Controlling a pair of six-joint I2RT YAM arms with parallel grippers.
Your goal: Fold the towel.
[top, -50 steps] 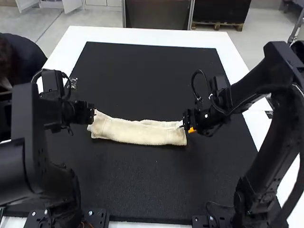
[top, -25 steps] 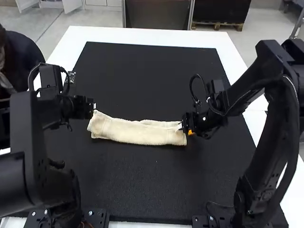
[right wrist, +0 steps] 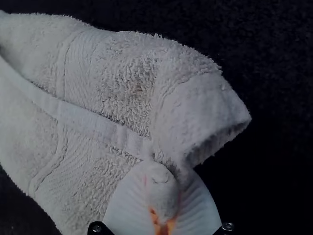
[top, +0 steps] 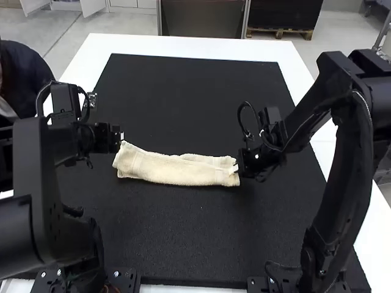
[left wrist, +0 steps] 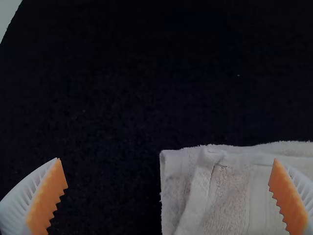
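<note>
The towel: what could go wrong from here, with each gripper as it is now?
The right gripper has its jaws shut on just a small bunch of the towel, so lifting might slip it free or open the folded layers.

The left gripper has its jaws wide apart and no hold, so a pull from the right could skew the strip on the black mat.

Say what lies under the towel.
The black mat shows along both long sides of the towel, so it probably runs on beneath; whatever the cloth covers is hidden.
</note>
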